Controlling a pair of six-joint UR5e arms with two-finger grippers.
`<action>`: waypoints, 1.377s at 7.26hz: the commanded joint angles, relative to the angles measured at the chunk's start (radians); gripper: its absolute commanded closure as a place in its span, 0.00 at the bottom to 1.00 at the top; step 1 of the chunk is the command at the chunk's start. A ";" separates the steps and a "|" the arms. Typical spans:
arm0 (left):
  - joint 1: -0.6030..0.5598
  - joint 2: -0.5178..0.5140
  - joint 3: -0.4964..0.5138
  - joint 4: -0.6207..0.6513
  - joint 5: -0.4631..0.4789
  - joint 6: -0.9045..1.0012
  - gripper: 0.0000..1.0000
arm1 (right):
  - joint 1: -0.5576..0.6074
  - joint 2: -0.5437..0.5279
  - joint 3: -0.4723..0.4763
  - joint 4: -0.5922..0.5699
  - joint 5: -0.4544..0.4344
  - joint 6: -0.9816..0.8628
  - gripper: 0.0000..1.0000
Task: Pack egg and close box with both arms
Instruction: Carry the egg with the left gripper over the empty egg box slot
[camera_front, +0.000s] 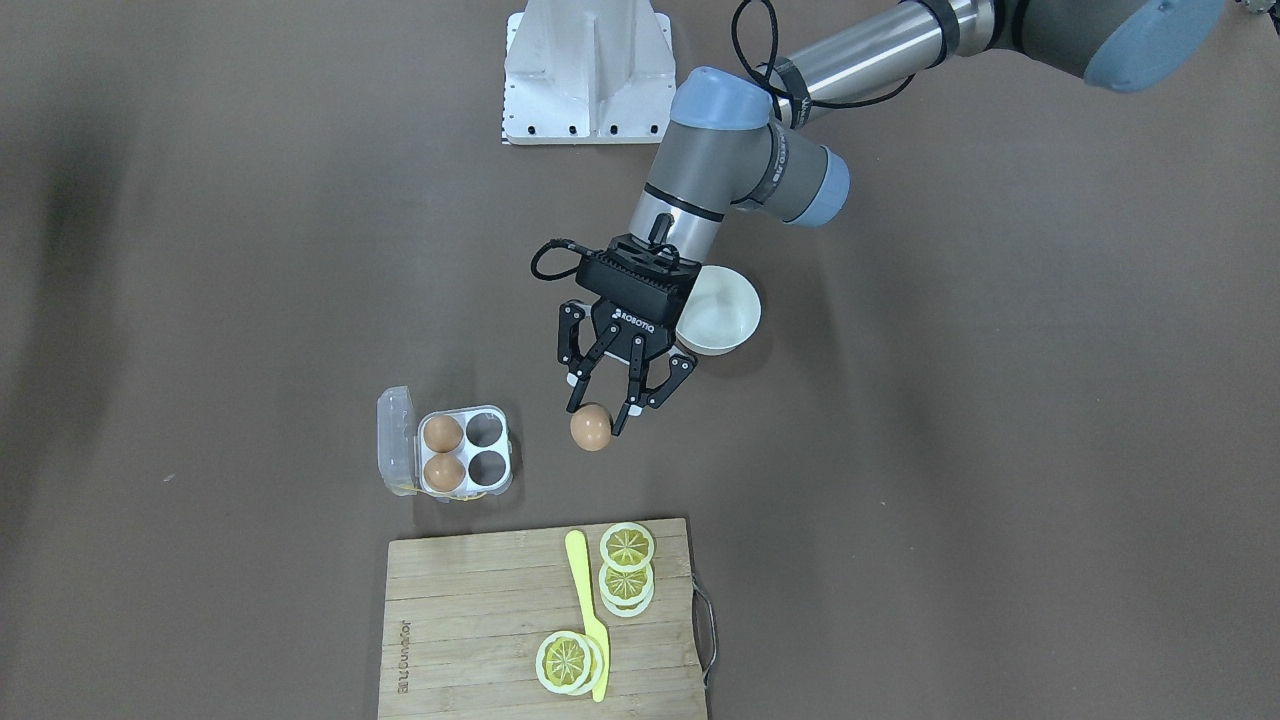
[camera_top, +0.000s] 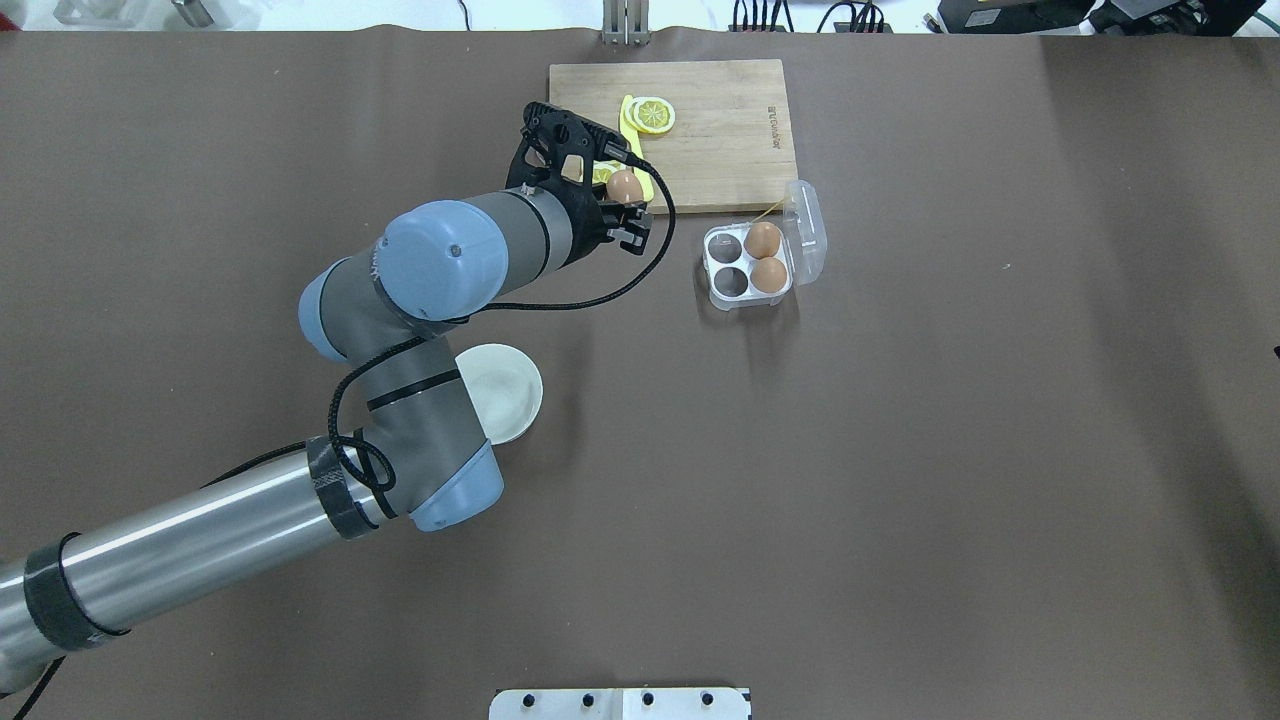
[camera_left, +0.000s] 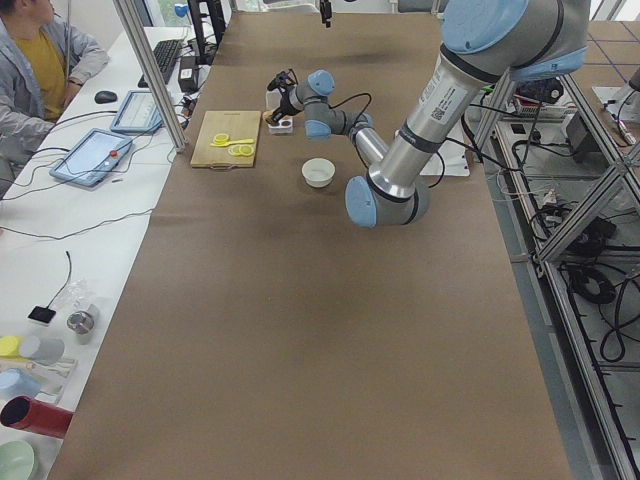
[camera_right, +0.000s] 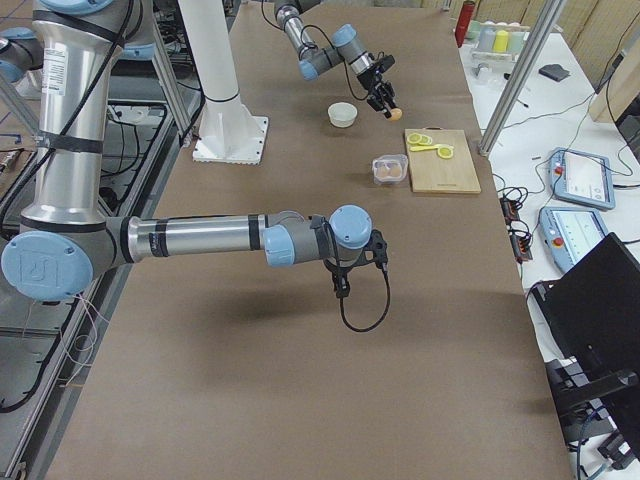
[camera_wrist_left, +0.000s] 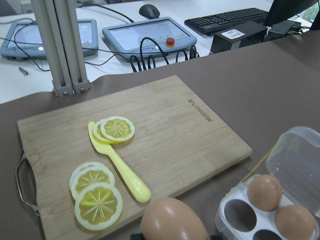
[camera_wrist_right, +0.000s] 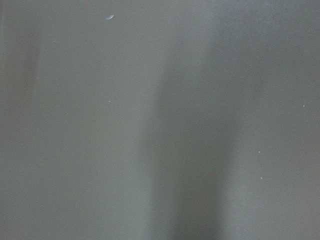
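The left claw (camera_front: 597, 413) pinches the egg (camera_front: 591, 428) near one end, aloft just beside the open box (camera_front: 487, 430) with two free cells. That shallow hold could let it slip and crack on the bench (camera_front: 900, 500). The right claw (camera_right: 342, 288) is open.

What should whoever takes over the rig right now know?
Left pincer: shut on the egg, held off the table beside the box.
Right pincer: over the table, away from the box; open.
Box: lid open, two eggs in, two cells empty.
Left to do: place the egg, close the lid with both pincers.
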 joint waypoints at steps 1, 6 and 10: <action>0.076 -0.049 0.037 -0.008 0.165 0.030 1.00 | 0.003 0.003 0.003 0.000 0.000 -0.001 0.00; 0.130 -0.117 0.240 -0.278 0.207 0.033 1.00 | 0.003 0.018 -0.011 -0.002 0.008 0.001 0.00; 0.167 -0.176 0.352 -0.279 0.209 0.039 1.00 | 0.002 0.046 -0.014 -0.003 0.003 0.001 0.00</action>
